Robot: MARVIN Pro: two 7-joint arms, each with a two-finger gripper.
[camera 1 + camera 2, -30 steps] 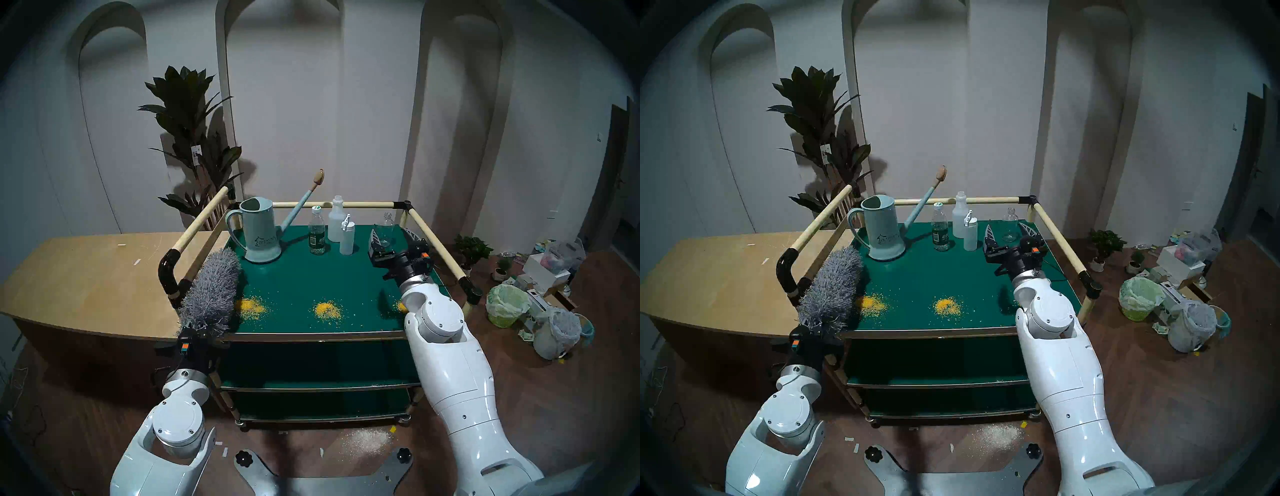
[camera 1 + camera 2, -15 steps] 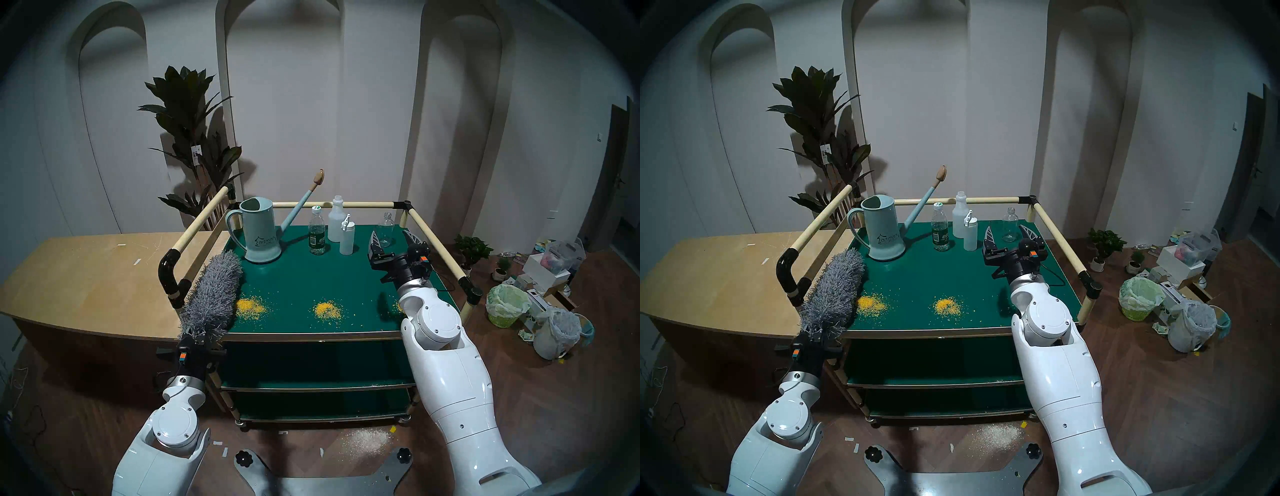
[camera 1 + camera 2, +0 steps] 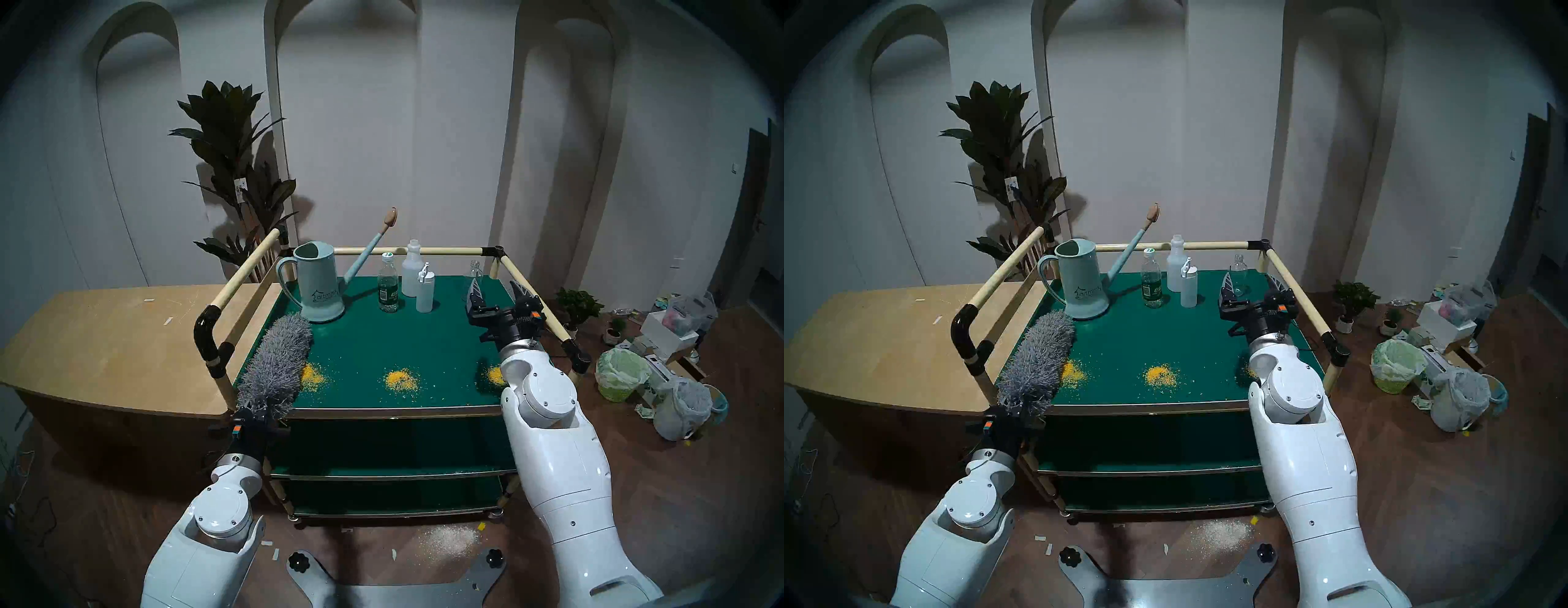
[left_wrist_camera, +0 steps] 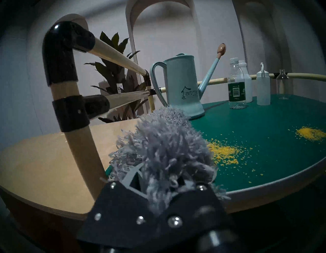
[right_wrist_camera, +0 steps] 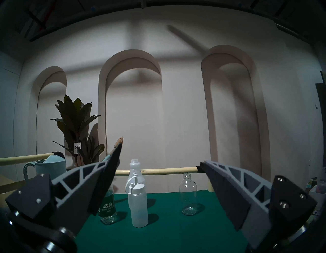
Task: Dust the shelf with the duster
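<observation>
The shelf [image 3: 382, 339] [image 3: 1144, 335] is the dark green top board of a railed cart, and three yellow crumb piles [image 3: 401, 378] lie near its front edge. The fluffy grey duster [image 3: 275, 365] [image 3: 1038, 356] [image 4: 164, 146] lies slanted over the front left corner, its strands covering the left rim of the left pile [image 3: 313, 375]. My left gripper [image 3: 254, 414] [image 3: 1013, 414] is shut on the duster at its base, just off the front edge; the handle is hidden. My right gripper [image 3: 497, 288] [image 3: 1250, 282] [image 5: 161, 155] hovers open and empty above the back right of the shelf.
A pale blue watering can [image 3: 318, 288], a water bottle [image 3: 388, 288], two white bottles [image 3: 425, 288] and a clear glass bottle [image 5: 189, 194] stand along the back. Cream rails [image 3: 242, 276] fence three sides. A tan counter [image 3: 106, 339] adjoins on the left; bins [image 3: 619, 373] stand on the floor at the right.
My left arm has carried the duster rightward onto the shelf, over the edge of the left crumb pile. My right gripper has shifted right and back toward the right rail, still open.
</observation>
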